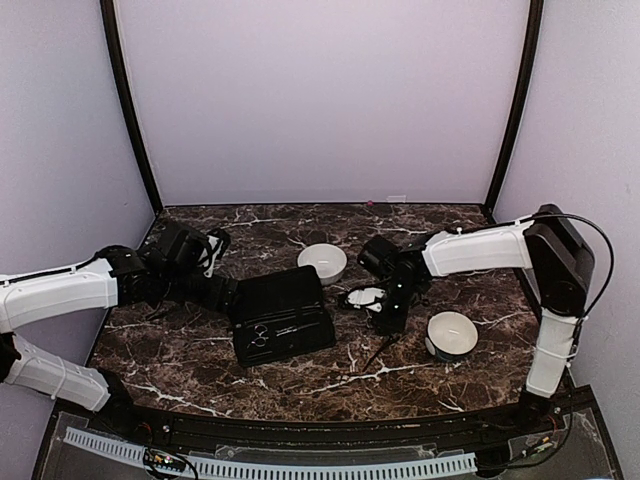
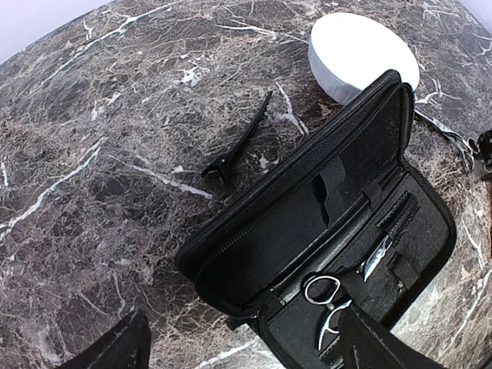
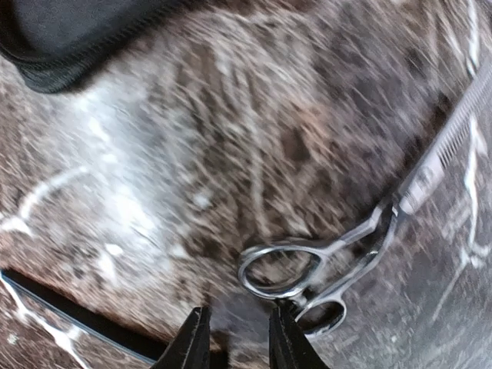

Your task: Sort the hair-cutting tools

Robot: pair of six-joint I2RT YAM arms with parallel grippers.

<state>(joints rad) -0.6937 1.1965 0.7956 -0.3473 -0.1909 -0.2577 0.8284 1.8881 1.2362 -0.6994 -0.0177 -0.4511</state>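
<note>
Clearly silver scissors (image 3: 406, 198), ring-handled

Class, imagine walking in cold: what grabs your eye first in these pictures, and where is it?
An open black zip case lies mid-table on dark marble, silver scissors tucked inside. A white bowl stands behind it, a second bowl to its right; loose scissors lie by the right gripper.
</note>
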